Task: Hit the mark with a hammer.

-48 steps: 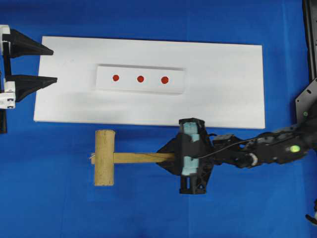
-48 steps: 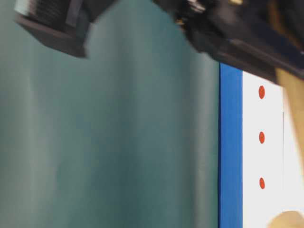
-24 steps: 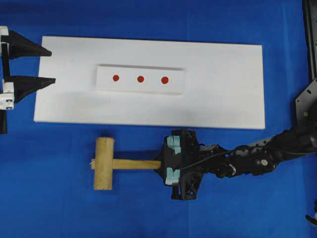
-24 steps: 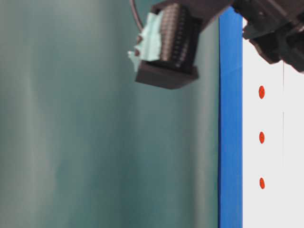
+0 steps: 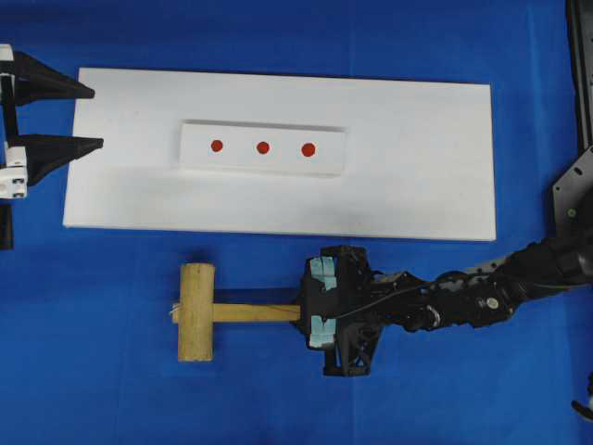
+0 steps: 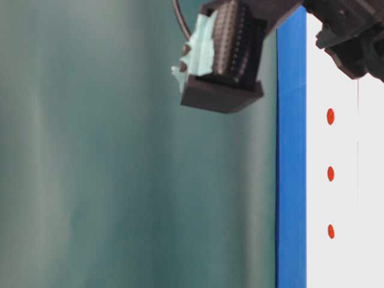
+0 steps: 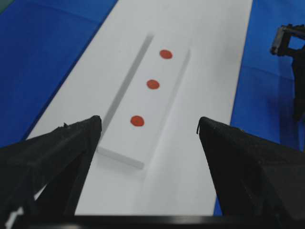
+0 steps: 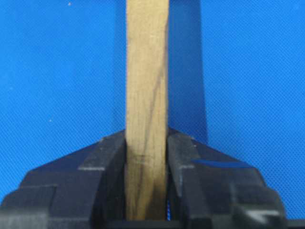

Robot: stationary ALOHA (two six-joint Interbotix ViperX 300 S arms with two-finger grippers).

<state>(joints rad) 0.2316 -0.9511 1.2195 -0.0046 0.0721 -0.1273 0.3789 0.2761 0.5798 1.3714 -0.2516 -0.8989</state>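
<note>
Pinching the hammer (image 5: 222,312) handle's far end, the right tool (image 5: 306,313) gets swing reach; the left tool (image 5: 83,117) is parked spread apart.

No text, label or number can be read anywhere

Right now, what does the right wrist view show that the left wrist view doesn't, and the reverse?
Only the right wrist view shows the hammer: its flat wooden handle sits clamped in the right claw.

Only the left wrist view shows the white board, the raised strip with three red marks, and the open left claw.

Both show the blue table cover.
</note>
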